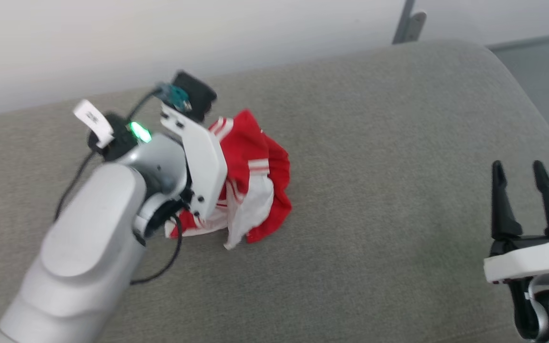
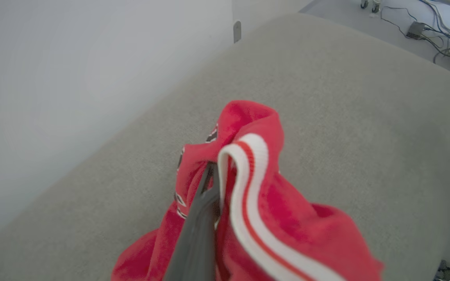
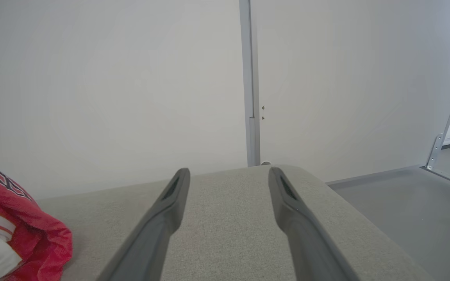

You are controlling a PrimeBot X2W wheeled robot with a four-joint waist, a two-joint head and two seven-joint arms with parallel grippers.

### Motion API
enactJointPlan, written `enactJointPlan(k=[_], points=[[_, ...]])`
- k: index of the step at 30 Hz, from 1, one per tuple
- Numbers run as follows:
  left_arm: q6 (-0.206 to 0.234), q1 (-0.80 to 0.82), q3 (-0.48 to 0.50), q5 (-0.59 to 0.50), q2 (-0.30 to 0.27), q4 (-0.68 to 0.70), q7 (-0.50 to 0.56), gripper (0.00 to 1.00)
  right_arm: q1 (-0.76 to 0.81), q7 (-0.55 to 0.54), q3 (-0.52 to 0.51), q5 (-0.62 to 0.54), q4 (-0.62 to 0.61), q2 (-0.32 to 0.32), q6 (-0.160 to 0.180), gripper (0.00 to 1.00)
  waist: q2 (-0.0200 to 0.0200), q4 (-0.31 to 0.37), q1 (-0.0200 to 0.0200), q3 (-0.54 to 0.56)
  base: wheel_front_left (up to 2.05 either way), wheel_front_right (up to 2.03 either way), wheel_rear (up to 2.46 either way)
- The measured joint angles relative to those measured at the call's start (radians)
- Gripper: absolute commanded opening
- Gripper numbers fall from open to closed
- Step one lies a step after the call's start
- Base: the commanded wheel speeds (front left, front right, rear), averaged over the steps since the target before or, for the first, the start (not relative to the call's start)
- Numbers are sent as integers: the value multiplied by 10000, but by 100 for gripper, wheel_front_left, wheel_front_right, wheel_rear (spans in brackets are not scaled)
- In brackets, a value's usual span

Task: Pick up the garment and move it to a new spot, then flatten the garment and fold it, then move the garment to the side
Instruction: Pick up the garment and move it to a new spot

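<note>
Scene: a grey cushion (image 1: 374, 143) is stretching across the head view, with a pale wall (image 1: 160, 38) rising behind it.

Garment: the garment (image 1: 255, 181) is hanging in a crumpled red-and-white bunch above the cushion, left of centre in the head view. The left arm (image 1: 112, 228) is hiding part of it.

Left gripper: the left gripper (image 2: 210, 168) is holding the garment up off the cushion. Its two dark fingers are pressing together and pinching a fold of red cloth just beside the striped trim (image 2: 248, 187).

Right gripper: the right gripper (image 1: 517, 166) is hanging at the lower right of the head view, well apart from the garment. Its jaws are standing wide apart and holding nothing. In the right wrist view its fingers are pointing across bare cushion towards the wall.

Lettering: black, white-outlined lettering (image 3: 2, 179) is showing on the red cloth at the far left edge of the right wrist view.

Background: cables (image 2: 436, 35) are lying on the grey floor (image 2: 346, 15) beyond the cushion in the left wrist view.
</note>
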State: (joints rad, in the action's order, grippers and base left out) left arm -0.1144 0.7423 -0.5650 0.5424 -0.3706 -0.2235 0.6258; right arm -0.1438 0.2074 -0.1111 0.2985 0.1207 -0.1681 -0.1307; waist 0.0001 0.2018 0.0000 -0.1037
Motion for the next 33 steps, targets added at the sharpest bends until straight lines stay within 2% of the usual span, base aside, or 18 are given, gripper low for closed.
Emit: enactJointPlan(k=[10,19,21,22,26,33], points=[[-130,-341,-1574,662,504,-3256,-263,0,-464,288,823,194,604,148,-2,100,0,691,0,-609,0,0,0],[-132,75,-2974,1492,794,-4993,-811,0,-841,397,1367,378,980,44,-2,100,0,636,-1,-796,0,0,0],[-134,200,-3158,1699,815,-5133,-1087,49,-912,408,1396,401,1055,10,-2,100,0,558,0,-796,0,0,0],[-134,239,-3196,1962,836,-5187,-1218,100,-928,412,1400,414,1074,-21,-2,100,0,510,0,-785,0,0,0],[-134,484,-3496,2422,725,-5097,-1894,100,-920,439,1442,401,1151,-207,-2,100,0,303,0,-628,0,0,0],[-134,617,-3429,2951,84,-4621,-3490,100,-549,470,1275,157,1239,-416,-2,100,0,-197,0,-66,0,0,0]])
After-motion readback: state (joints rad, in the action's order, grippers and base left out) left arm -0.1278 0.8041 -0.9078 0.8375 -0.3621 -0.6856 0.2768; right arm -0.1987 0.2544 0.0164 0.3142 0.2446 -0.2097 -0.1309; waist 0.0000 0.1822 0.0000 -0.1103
